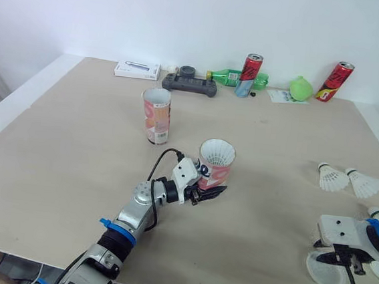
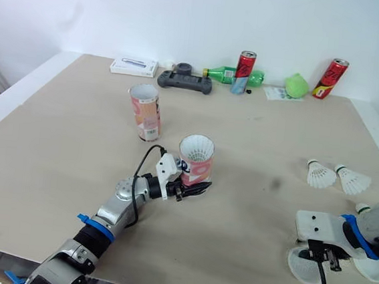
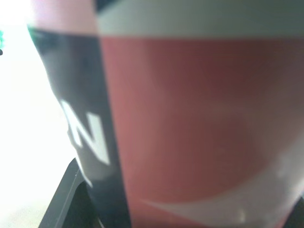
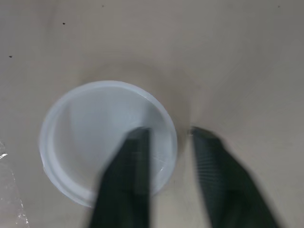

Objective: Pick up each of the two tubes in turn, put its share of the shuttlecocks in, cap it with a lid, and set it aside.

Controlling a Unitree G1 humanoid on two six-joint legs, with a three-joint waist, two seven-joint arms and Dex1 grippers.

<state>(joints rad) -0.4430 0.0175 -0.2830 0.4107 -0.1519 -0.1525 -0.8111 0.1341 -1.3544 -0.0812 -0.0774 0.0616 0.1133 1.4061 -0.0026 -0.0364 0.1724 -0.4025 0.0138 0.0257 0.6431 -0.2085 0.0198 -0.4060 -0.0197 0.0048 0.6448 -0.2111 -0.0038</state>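
Beyond the left pincer [image 1: 209, 193], along the far edge of the surface [image 1: 52, 169], we see a white box [image 1: 137, 70], a dark controller [image 1: 190, 84], a green bottle [image 1: 231, 76] lying down, a red can [image 1: 250, 72], a green lump [image 1: 301, 88] and another red can [image 1: 335, 81]. All are well apart from both arms, and none stands in the way.

The left pincer sits low at the foot of the near tube [image 1: 215, 166]. It is clamped on the tube. The tube stands upright, long axis vertical and mouth up, with a shuttlecock skirt [image 1: 218, 149] filling its opening. The far tube [image 1: 156, 115] stands beyond the left pincer and to its left. It is also upright with its mouth up, and is apart from the near tube. Bare surface stretches between the two pincers and out to the left edge.

The right pincer [image 4: 167, 135] hangs near the front edge of the surface. Its fingers [image 4: 133, 171] are apart, one over the hollow of a white lid [image 4: 71, 137] and the other just outside the rim. The lid lies flat with its open side up. A second lid [image 2: 373, 268] lies just beside it on the right.

Two loose shuttlecocks [image 1: 332, 177] lie beyond the right pincer. They are on their sides, side by side, with corks toward the left.
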